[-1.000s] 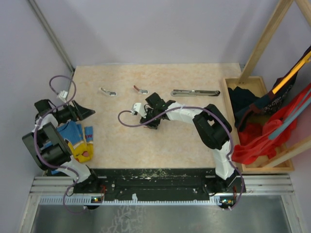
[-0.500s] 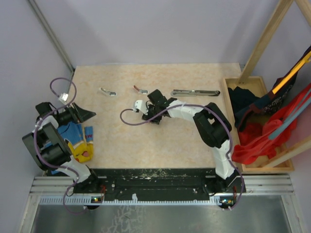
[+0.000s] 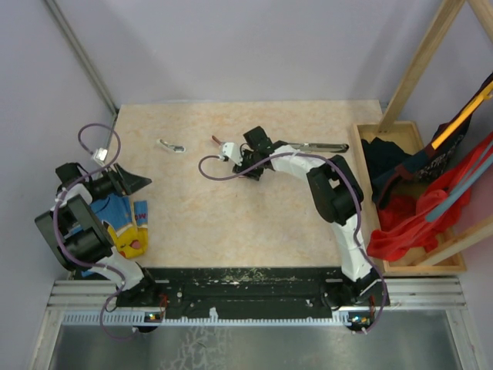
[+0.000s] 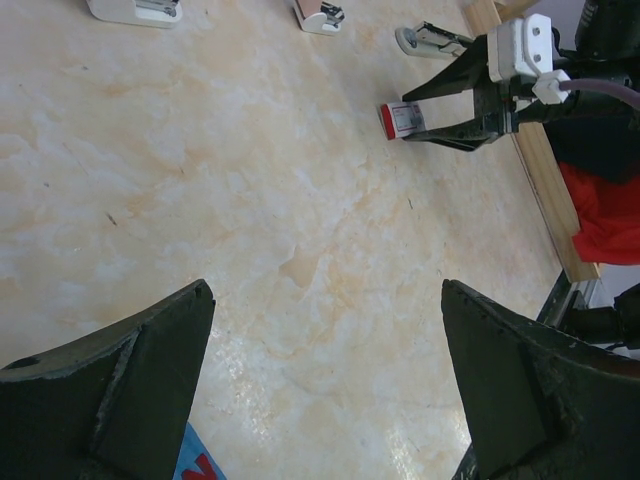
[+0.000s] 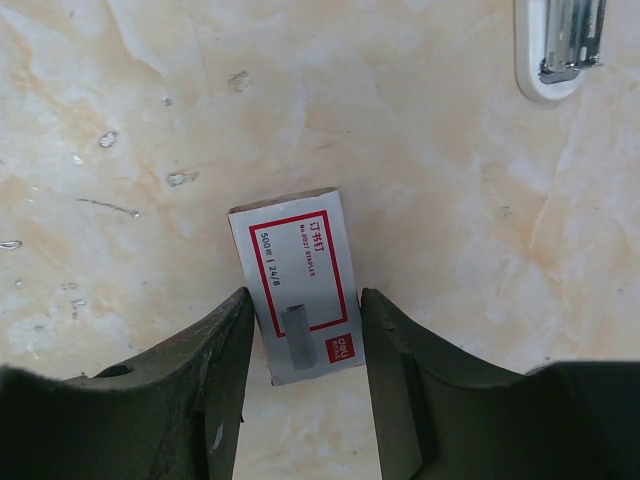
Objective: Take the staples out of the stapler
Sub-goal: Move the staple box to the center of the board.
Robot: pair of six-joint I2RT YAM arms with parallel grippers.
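The stapler (image 3: 308,146) lies flat near the table's back right, black on silvery grey; its end (image 4: 432,38) also shows in the left wrist view. No loose staples show. My right gripper (image 3: 248,168) (image 5: 305,300) is just left of the stapler, apart from it. Its jaws are pressed against both sides of a white-and-red staple box (image 5: 295,270) (image 4: 397,120) that rests on the table. My left gripper (image 3: 135,181) (image 4: 327,290) hangs wide open over the table's left edge, with only bare tabletop between its fingers.
A silvery clip (image 3: 171,146) and a red-tailed clip (image 3: 223,142) lie at the back. A white-rimmed metal piece (image 5: 560,45) lies ahead of the right gripper. Blue, yellow and red cloth (image 3: 123,223) lies at the left. A wooden tray (image 3: 389,266) of clothes borders the right.
My right gripper has moved from mid-table toward the back right, closer to the stapler, and its jaws have narrowed. The left arm has stayed put.
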